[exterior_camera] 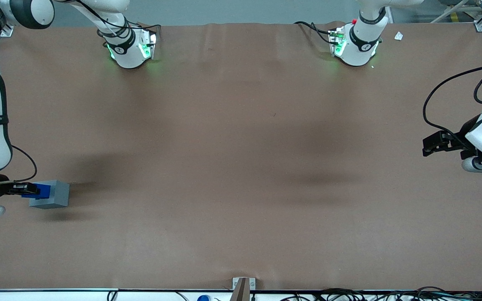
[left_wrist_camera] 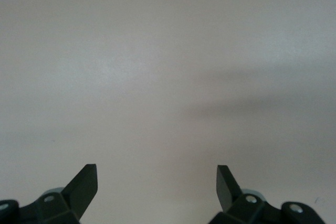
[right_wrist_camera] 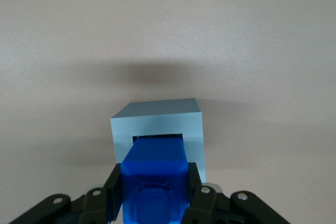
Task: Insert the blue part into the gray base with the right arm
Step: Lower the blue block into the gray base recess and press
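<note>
One gripper (right_wrist_camera: 154, 192) is clamping the blue part (right_wrist_camera: 155, 169), seating it into the gray base (right_wrist_camera: 157, 121). Pressing it fully home is seemingly coming next.

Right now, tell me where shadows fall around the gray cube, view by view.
Front view: a soft dark shadow spreads on the brown table beside the light gray plastic cube base, where the black two-finger gripper holds the bright blue plastic block. Right wrist view: a blurred dark band lies past the base.
</note>
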